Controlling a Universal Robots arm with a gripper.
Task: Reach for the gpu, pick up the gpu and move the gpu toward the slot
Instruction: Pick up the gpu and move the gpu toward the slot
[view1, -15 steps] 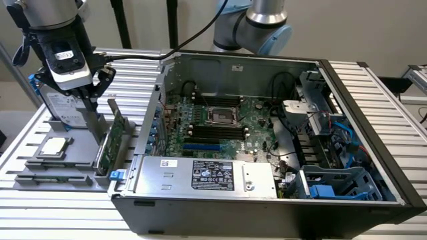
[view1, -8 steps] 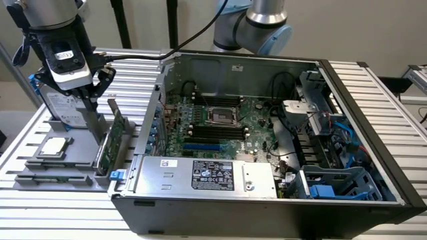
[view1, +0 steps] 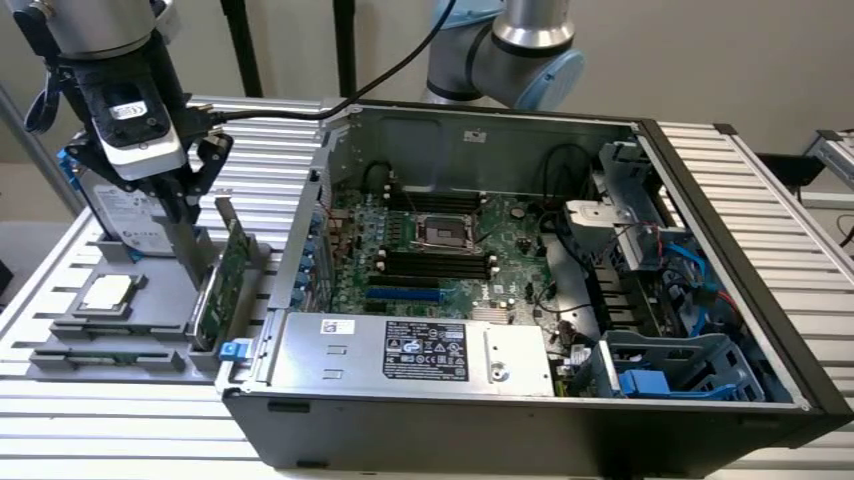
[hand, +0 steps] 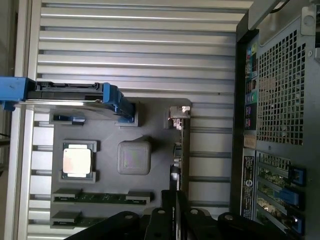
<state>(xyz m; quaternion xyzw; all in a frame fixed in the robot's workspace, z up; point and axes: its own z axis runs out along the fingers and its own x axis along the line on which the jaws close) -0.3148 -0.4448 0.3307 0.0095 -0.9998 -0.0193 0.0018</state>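
Note:
The gpu (view1: 227, 282) is a thin green card that stands on its edge in the grey parts holder (view1: 140, 345), left of the open computer case in the exterior view. In the wrist view the gpu (hand: 181, 150) is seen edge-on, with its silver bracket (hand: 179, 111) at one end. My gripper (view1: 184, 213) hangs above the holder, a little to the exterior view's left of the card and apart from it. In the wrist view my gripper (hand: 174, 197) lines up with the card's top edge and holds nothing.
A silver hard drive with blue rails (view1: 118, 205) stands in the holder behind the gripper. A square CPU chip (view1: 110, 293) lies flat in the holder. The open case (view1: 534, 300) with its motherboard and blue slot (view1: 407, 296) lies to the exterior view's right. Everything rests on a ribbed aluminium table (view1: 747, 190).

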